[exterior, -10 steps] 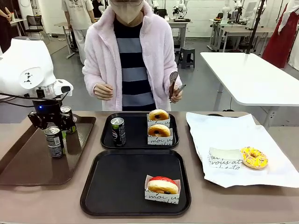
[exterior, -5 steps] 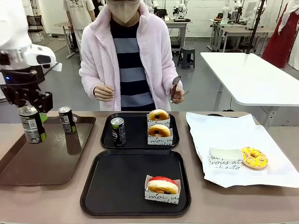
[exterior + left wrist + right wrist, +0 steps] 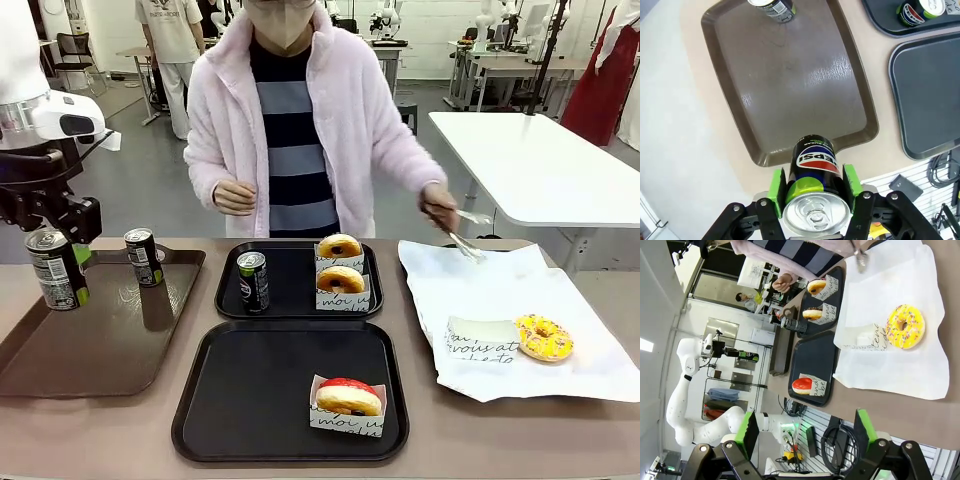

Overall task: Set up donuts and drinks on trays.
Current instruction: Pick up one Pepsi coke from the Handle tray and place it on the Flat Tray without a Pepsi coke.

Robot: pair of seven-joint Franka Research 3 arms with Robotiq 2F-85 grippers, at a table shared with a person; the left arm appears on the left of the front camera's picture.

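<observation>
My left gripper (image 3: 55,262) (image 3: 812,182) is shut on a dark Pepsi can (image 3: 56,270) (image 3: 812,165), held in the air over the left end of the brown tray. A second can (image 3: 143,257) (image 3: 771,7) stands on that tray. The far black tray (image 3: 298,306) holds a third can (image 3: 253,281) and two golden donuts (image 3: 340,262) in paper holders. On the near black tray (image 3: 250,400) sits a red-topped donut (image 3: 348,398) (image 3: 803,386). A yellow sprinkled donut (image 3: 543,337) (image 3: 905,326) lies on white paper. My right gripper (image 3: 805,432) is open, high above the table.
The large brown tray (image 3: 90,350) (image 3: 790,75) lies at the left. White paper (image 3: 520,310) covers the right side, with a flat paper holder (image 3: 483,340) on it. The person's hand holds metal tongs (image 3: 462,235) over the paper's far edge.
My left gripper has lifted the can off the brown tray and carried it up and to the left. The person's hand has swung the tongs right, over the white paper.
</observation>
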